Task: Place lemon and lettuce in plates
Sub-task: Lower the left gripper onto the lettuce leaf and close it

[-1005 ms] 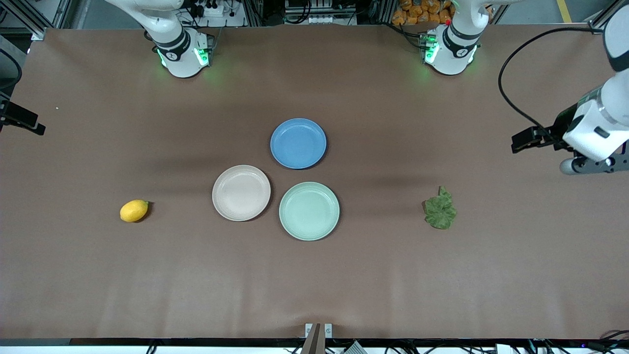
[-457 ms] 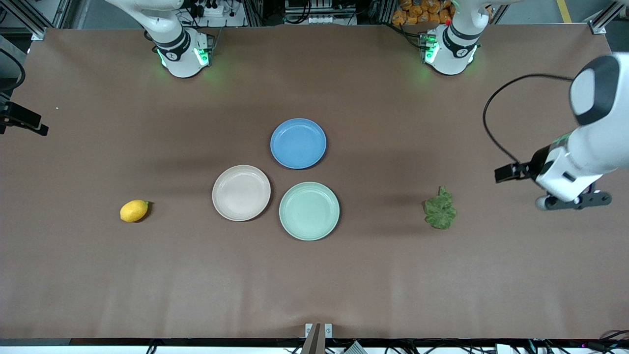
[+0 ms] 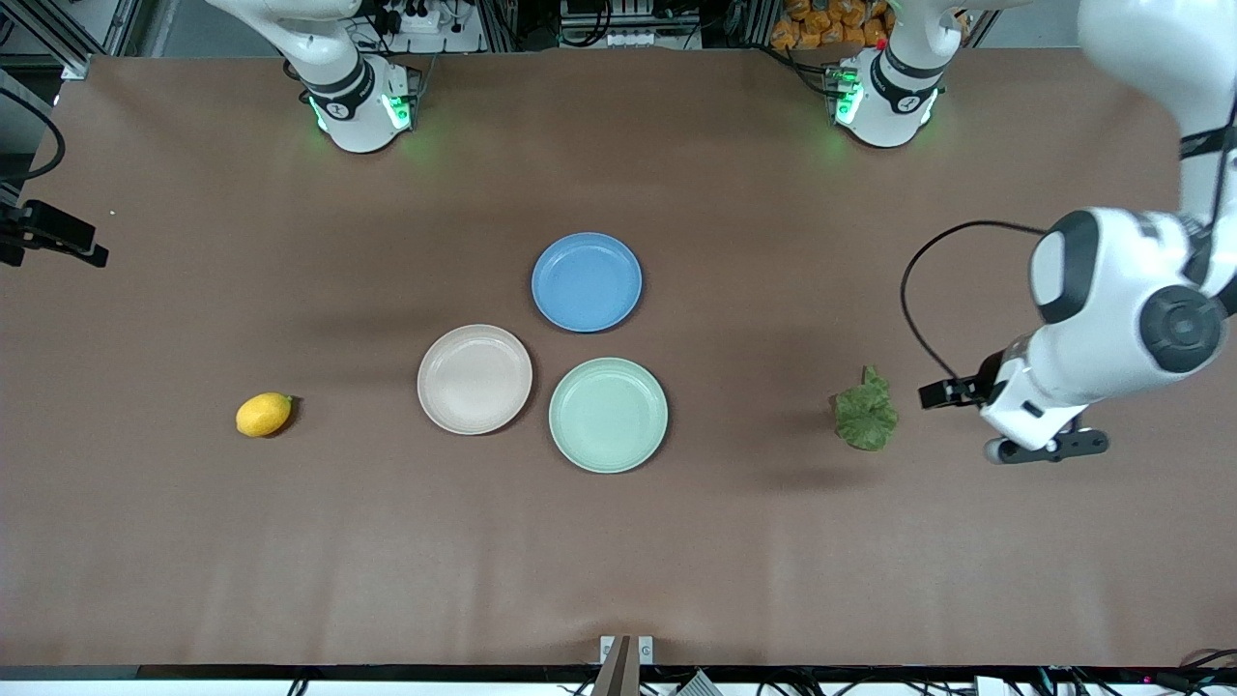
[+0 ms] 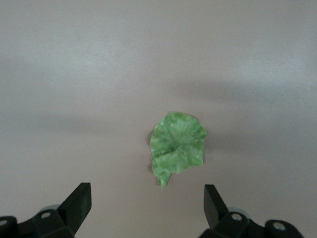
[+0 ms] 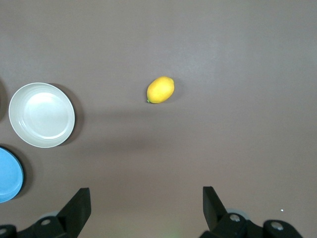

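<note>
Lettuce (image 3: 866, 419), a ruffled green leaf, lies on the brown worktop (image 3: 618, 541) toward the left arm's end. Just beside it hangs the left gripper (image 4: 147, 204), fingers (image 4: 79, 198) spread wide and holding nothing. Three plates cluster mid-worktop: a beige-pink plate (image 3: 474, 379), a mint green plate (image 3: 608, 415) beside it, and a blue plate (image 3: 587, 281) farther from the front camera. The lemon (image 3: 263, 414) rests well apart, toward the right arm's end. The right gripper (image 5: 146, 204) waits above that end, fingers (image 5: 79, 202) open and empty.

Yellow lemon (image 3: 263, 415), green lettuce (image 3: 866, 410), brown table (image 3: 773, 541)
</note>
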